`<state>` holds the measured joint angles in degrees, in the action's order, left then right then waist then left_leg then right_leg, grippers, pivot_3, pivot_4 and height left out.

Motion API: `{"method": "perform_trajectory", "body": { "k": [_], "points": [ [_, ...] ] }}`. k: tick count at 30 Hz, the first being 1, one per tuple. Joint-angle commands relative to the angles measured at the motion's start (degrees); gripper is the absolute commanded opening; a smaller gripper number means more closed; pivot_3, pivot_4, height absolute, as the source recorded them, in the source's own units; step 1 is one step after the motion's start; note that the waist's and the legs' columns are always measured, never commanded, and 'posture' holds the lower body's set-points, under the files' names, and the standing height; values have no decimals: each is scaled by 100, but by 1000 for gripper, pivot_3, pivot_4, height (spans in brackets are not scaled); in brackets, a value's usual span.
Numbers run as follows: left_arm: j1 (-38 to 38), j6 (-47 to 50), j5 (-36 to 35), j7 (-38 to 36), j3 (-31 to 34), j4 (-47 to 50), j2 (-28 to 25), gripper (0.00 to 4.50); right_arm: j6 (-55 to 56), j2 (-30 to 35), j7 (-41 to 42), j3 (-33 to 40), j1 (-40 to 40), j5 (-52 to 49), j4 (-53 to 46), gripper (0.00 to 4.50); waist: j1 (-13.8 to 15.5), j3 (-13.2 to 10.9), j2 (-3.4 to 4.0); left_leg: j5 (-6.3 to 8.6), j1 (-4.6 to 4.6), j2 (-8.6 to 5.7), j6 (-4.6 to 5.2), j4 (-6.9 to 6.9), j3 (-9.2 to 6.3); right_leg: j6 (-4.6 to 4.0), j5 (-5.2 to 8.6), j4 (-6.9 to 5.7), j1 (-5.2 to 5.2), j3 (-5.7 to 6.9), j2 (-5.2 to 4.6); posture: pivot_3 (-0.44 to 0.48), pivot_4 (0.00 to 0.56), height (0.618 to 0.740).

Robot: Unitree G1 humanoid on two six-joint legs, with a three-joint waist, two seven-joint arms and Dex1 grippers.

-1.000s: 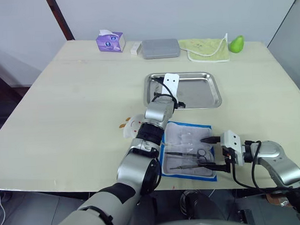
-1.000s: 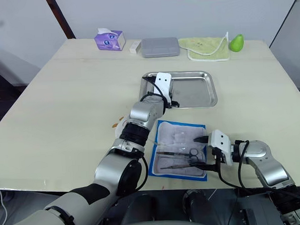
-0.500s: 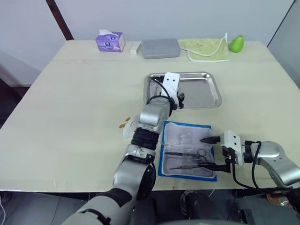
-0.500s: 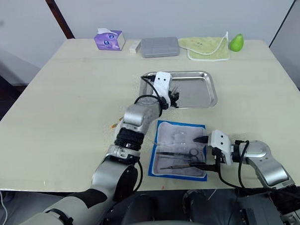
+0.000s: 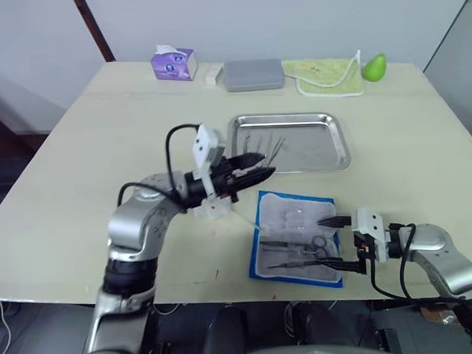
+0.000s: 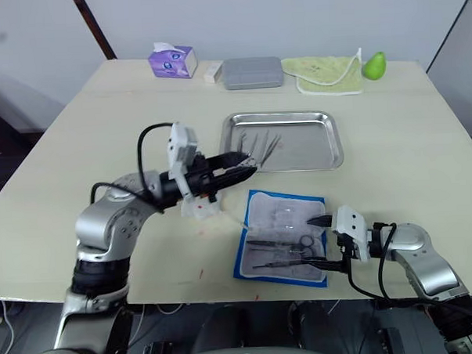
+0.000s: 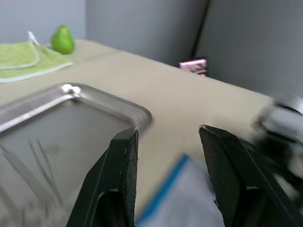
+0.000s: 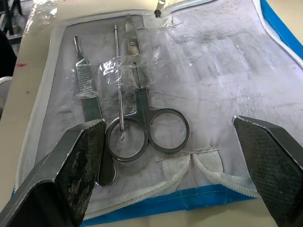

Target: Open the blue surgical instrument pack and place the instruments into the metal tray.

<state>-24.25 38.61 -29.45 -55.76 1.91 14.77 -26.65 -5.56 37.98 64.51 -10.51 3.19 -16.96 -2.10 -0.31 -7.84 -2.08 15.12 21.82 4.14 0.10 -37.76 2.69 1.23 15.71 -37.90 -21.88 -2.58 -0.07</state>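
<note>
Right wrist view: right gripper (image 8: 165, 137) fingers spread wide, holding nothing, straddling the near end of the blue surgical instrument pack (image 8: 161, 94), which lies opened flat w/ clear inner face up. Scissors (image 8: 144, 120), a flat-handled tool (image 8: 85, 82) and a thin probe (image 8: 118, 82) still lie on it under tape, centre-left of frame, between the fingertips but not touched. Left eye view: pack sits lower centre, close to the table (image 5: 102, 151) front edge, just below the metal tray (image 5: 289, 142) w/ a bare strip between. Left gripper (image 5: 255, 165) centre frame, fingers narrowly apart, empty, tips above the table just off the tray's lower-left corner. A few thin instruments (image 5: 268, 150) lie in tray's left part; right part bare. Open table left of pack
</note>
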Motion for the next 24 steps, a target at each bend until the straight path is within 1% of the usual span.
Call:
{"method": "perform_trajectory", "body": {
  "k": [1, 3, 4, 5, 6, 8, 12, 16, 24],
  "points": [
    [587, -668, -489, -985, 311, 360, -431, 2166, -149, 57, 63, -110, -274, 163, 438, 4500, -1, -6, 11, 0, -5, 3, 0, 0, 2, -9, 5, 0, 0, -8, -3, 0, 150, 738],
    [937, -676, -832, -1630, 471, 321, -830, 2166, -104, 57, 72, -82, -270, 153, 448, 4500, -6, -14, 12, 0, -4, 5, 1, 0, 2, -9, 6, -1, -1, -12, -11, 0, 150, 738],
    [1131, -772, -882, -2001, 513, 244, -1073, 2700, -52, 59, 76, -71, -258, 159, 467, 4500, -2, -18, 9, 0, -3, 6, 1, 0, 1, -9, 6, 0, -3, -11, -12, 0, 150, 738],
    [1291, -927, -879, -2271, 552, 171, -1260, 2978, -11, 66, 79, -48, -250, 155, 477, 4500, -7, -21, 13, 0, -2, 6, 1, 0, 1, -9, 7, 1, -4, -10, -12, 0, 150, 738],
    [1416, -1101, -859, -2441, 602, 86, -1393, 3549, -5, 67, 67, -16, -246, 133, 479, 4500, -3, -25, 18, 0, -1, 7, 1, 0, 1, -9, 7, 2, -13, -12, -12, 0, 150, 738],
    [1624, -1239, -897, -2698, 740, -22, -1643, 4484, 9, 93, 79, 36, -269, 98, 459, 4500, 6, -30, 26, 0, 5, 6, 2, 0, 1, -9, 7, 2, -19, -15, -14, 0, 150, 738],
    [1869, -1461, -884, -2972, 1040, -243, -2041, 4484, 65, 174, 136, 137, -391, 59, 386, 4500, 19, -36, 29, 1, 9, 8, 2, 0, 1, -9, 7, 1, -30, -16, -15, 0, 150, 738],
    [1941, -1674, -818, -3139, 1190, -549, -2311, 4484, 166, 298, 230, 291, -574, 6, 323, 4500, 121, -41, 36, 1, 16, 8, 3, 1, 4, -7, 9, 3, -39, -17, -17, 0, 150, 738],
    [2061, -1756, -876, -3179, 1182, -541, -2436, 4484, 209, 344, 309, 480, -623, -141, 272, 4500, 110, -43, 37, 2, 30, 7, 5, 1, 11, 2, 14, 0, -57, -23, -20, 0, 150, 738]
  ]
}}
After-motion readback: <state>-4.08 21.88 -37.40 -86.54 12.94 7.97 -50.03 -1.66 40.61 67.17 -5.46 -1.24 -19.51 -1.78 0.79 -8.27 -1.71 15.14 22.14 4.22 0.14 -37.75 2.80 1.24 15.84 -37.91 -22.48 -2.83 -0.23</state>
